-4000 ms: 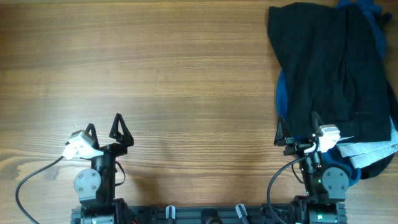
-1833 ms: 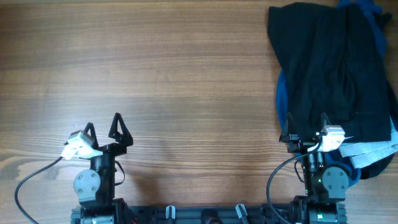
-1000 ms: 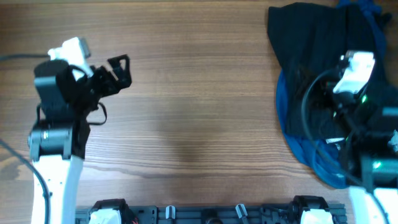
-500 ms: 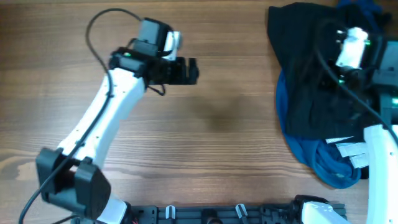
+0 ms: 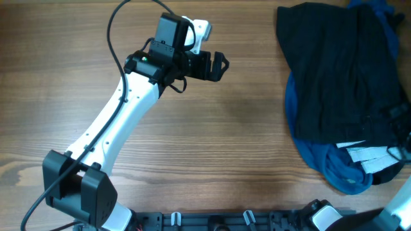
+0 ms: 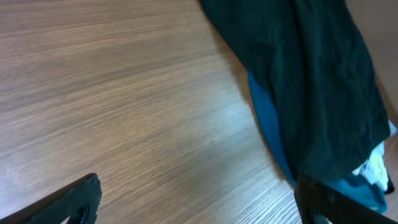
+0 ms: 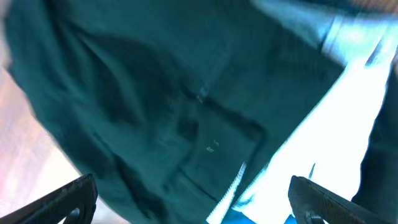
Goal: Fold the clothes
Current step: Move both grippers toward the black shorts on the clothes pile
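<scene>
Both arms swung out: left gripper (image 5: 218, 66) well left of black shorts (image 5: 340, 70), right gripper (image 7: 193, 202) over them; jaws wide, empty. Best pinch shorts only.

A pale brown wood-grain counter (image 5: 212, 167) fills the overhead view from edge to edge, its grain running from 9 to 3 o'clock. Darker, wavier grain sits toward 8 o'clock. The light is soft and even, leaving one faint, blurred shadow just right of centre. A black rail (image 5: 218, 221) lines the 6 o'clock edge.
</scene>
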You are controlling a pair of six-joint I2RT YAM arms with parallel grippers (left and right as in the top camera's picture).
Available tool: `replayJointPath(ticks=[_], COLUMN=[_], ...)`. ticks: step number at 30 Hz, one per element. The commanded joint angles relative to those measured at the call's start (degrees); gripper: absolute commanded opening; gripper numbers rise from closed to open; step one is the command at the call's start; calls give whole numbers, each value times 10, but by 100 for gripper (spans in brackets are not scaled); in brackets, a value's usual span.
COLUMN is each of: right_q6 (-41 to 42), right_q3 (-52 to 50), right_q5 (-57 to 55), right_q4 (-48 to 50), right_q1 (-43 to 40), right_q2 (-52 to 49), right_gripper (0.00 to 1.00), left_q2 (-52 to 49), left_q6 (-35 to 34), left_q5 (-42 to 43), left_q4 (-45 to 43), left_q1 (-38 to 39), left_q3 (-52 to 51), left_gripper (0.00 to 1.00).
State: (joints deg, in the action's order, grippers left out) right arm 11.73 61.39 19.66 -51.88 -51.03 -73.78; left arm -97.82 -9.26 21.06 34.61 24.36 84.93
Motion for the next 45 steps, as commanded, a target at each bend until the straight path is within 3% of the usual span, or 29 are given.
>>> replayJointPath(ticks=[1,9,11,15,22,25,27,29,31,34,38,42,45], right_q6=[-101,-107,-58,-36,-3,4,4,3,2,-13,-44,-66,-15], right_q3=[-67,-88,-88,-88,-89,-94,-95,-95,-94,-73,-36,-23,-8], right_q5=[126,128,82,19,-21,-21,-20,-19,15,160,198,199,190], right_q4=[55,135,136,160,156,161,163,167,189,220,197,185,230], right_q1=[-4,51,56,56,56,59,69,84,98,105,144,274,412], right_q2=[-23,-114,-133,-141,-143,-155,-167,-169,-169,-165,-150,-116,-103], right_gripper=[95,76,77,82,80,70,41,28,4,4,4,4,4], left_q2=[6,6,6,6,6,6,6,6,8,30,93,164,189], left_q6=[33,33,33,33,33,33,33,33,33,28,18,6,-9], left_q5=[3,-12,-12,-21,-27,-27,-27,-28,-50,-87,-125,-144,-159], left_q4=[-8,-7,-5,-3,-3,-3,-1,1,3,7,20,31,46], left_q1=[16,18,18,18,18,18,18,18,18,13,-11,-56,-95], left_q3=[9,9,9,9,9,9,9,9,9,9,9,9,9], left_gripper=[99,100,100,100,100,98,89,69,51,33,15,7,4])
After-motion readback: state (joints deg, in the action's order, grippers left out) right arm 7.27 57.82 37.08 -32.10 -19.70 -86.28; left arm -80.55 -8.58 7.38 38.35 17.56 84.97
